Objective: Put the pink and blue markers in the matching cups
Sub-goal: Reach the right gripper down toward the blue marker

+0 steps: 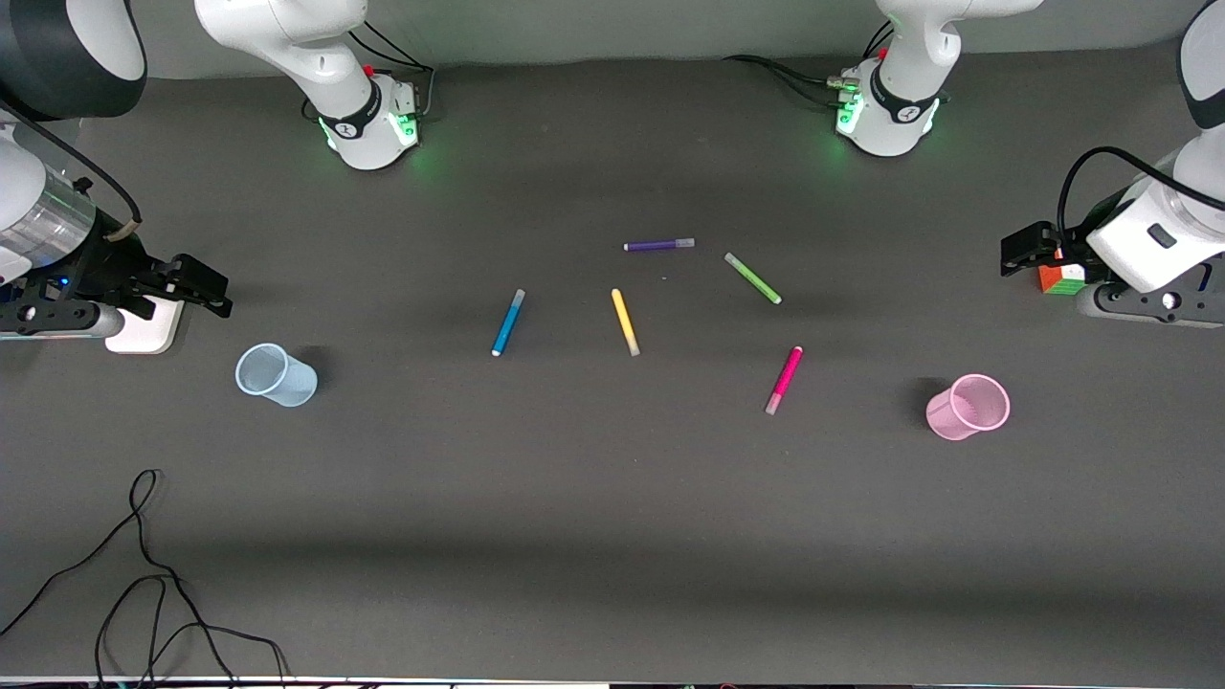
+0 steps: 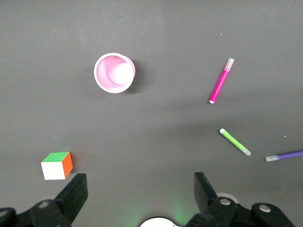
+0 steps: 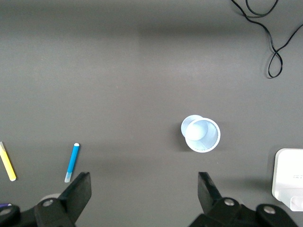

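Well apart from open left claw [image 2: 139,194], pink marker [image 1: 784,379], pink cup [image 1: 968,408]

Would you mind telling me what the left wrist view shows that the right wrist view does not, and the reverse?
Only the left wrist view shows the pink cup, pink marker, green marker, purple marker, puzzle cube and the open left gripper. Only the right wrist view shows the blue cup, blue marker, yellow marker, black cable, a white block and the open right gripper. Both share the dark table.
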You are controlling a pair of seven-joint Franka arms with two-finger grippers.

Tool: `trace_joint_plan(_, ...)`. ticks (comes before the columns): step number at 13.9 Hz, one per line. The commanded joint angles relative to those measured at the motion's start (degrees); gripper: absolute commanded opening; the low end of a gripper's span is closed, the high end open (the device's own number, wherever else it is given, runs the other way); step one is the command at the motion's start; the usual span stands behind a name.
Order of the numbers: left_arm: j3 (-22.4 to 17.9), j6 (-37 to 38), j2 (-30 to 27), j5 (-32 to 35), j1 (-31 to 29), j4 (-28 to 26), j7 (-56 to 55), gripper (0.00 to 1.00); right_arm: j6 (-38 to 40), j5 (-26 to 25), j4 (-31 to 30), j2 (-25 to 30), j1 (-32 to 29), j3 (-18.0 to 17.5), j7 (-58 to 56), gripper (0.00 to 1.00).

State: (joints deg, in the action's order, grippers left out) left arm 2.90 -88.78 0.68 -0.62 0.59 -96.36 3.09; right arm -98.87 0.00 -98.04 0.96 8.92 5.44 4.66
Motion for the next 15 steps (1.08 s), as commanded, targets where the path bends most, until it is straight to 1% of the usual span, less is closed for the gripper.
trace_joint_plan(1,0.00,-0.61,0.55,0.71,0.11,0.73,-0.89,1.00,2.18,-0.70,1.19,-1.13,-0.22,-0.52,-0.36,1.00)
trace_joint_plan(3,0.00,-0.52,0.55,0.71,0.11,0.82,-0.80,1.00,2.28,-0.70,1.10,-2.44,0.13,-0.87,-0.10,1.00)
trace_joint_plan(5,0.00,-0.52,0.55,0.71,0.11,0.82,-0.89,1.00,2.28,0.70,1.19,-5.51,1.45,-2.00,5.75,1.00)
trace_joint_plan(6,0.00,-0.43,0.55,0.71,0.11,0.82,-0.98,1.00,2.28,3.23,1.10,-7.35,1.45,-3.23,10.49,1.00)
trace_joint_plan(7,0.17,-0.26,0.55,0.53,0.29,0.82,-0.98,1.00,2.37,7.09,0.67,-9.72,1.54,-3.85,14.37,1.00)
trace_joint_plan(8,0.17,0.18,0.55,0.53,0.55,1.00,-0.89,1.00,2.80,11.65,0.05,-12.62,1.54,-4.21,17.10,1.00)
trace_joint_plan(9,0.44,0.36,0.55,0.45,0.82,1.52,0.24,1.00,2.72,13.96,-0.30,-15.52,1.72,-5.60,18.26,1.00)
trace_joint_plan(10,0.53,0.45,0.55,0.10,1.17,1.70,0.34,1.00,2.63,14.07,-0.04,-18.85,2.15,-7.36,20.28,1.00)
trace_joint_plan(11,0.87,0.62,0.47,-0.08,2.30,1.79,0.25,1.00,2.55,15.29,-0.22,-22.80,1.98,-8.68,23.25,1.00)
trace_joint_plan(13,2.54,1.24,0.38,0.18,4.94,1.97,-0.53,1.00,1.59,19.41,0.04,-29.31,2.16,-10.97,26.96,1.00)
trace_joint_plan(15,5.52,1.85,0.20,0.27,5.91,1.88,0.33,1.00,-0.44,22.66,0.31,-35.03,2.07,-11.24,28.64,1.00)
